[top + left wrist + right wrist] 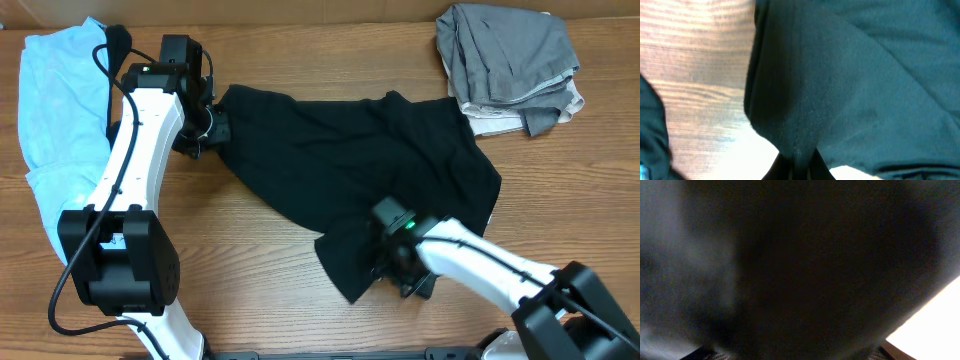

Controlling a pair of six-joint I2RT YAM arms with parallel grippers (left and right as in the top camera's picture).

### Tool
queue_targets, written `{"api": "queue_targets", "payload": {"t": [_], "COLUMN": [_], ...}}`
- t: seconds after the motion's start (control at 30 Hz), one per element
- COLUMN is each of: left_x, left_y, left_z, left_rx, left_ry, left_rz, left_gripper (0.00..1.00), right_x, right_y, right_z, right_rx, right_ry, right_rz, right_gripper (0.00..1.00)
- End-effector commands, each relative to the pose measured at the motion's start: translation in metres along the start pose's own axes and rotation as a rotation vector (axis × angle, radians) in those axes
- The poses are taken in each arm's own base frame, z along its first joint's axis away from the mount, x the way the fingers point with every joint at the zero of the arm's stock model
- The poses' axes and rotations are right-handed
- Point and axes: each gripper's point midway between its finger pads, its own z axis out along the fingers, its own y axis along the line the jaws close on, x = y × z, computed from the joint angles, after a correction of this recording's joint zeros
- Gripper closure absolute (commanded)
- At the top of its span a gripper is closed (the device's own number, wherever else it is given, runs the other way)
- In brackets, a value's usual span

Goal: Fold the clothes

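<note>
1. Wooden table (270, 300): large plain black fabric garment (350, 160) rumpled at centre.
2. Left hand (212, 130), ten o'clock, clamps its corner.
3. Right hand (400, 272), five o'clock, against cloth; grip unclear.
4. Likely spreading it flat; next needs corners drawn apart.

What lies where on the table (260, 295)
In the middle, the large garment (370, 160); left of it, a spread garment (60, 110); far right, apart, a garment stack (510, 65); left gripper (205, 130) at the large garment's left corner; right gripper (395, 272) at its near edge.
</note>
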Motion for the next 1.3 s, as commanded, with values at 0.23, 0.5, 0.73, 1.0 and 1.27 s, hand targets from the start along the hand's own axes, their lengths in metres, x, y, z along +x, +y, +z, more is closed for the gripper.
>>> {"api": "queue_targets", "payload": {"t": [0.23, 0.5, 0.73, 1.0, 1.27], "left_x": [0.007, 0.016, 0.023, 0.021, 0.020], "left_y": [-0.006, -0.032, -0.049, -0.043, -0.042], "left_z": [-0.006, -0.004, -0.002, -0.002, -0.002], "left_rx": [0.019, 0.059, 0.053, 0.015, 0.010], "left_ry": [0.013, 0.036, 0.041, 0.032, 0.027], "left_rz": [0.011, 0.063, 0.116, 0.113, 0.114], "left_gripper": [0.96, 0.96, 0.96, 0.96, 0.96], "right_x": [-0.069, -0.087, -0.050, -0.013, -0.021], "right_y": [-0.047, -0.048, -0.029, -0.007, -0.039], "right_z": [-0.004, -0.024, -0.045, -0.034, -0.016], "right_rx": [-0.061, -0.235, -0.244, -0.209, -0.032], "right_ry": [-0.005, 0.027, 0.029, 0.032, -0.069], "right_rz": [0.134, 0.092, -0.012, -0.070, 0.072], "right_gripper": [0.34, 0.34, 0.34, 0.33, 0.33]}}
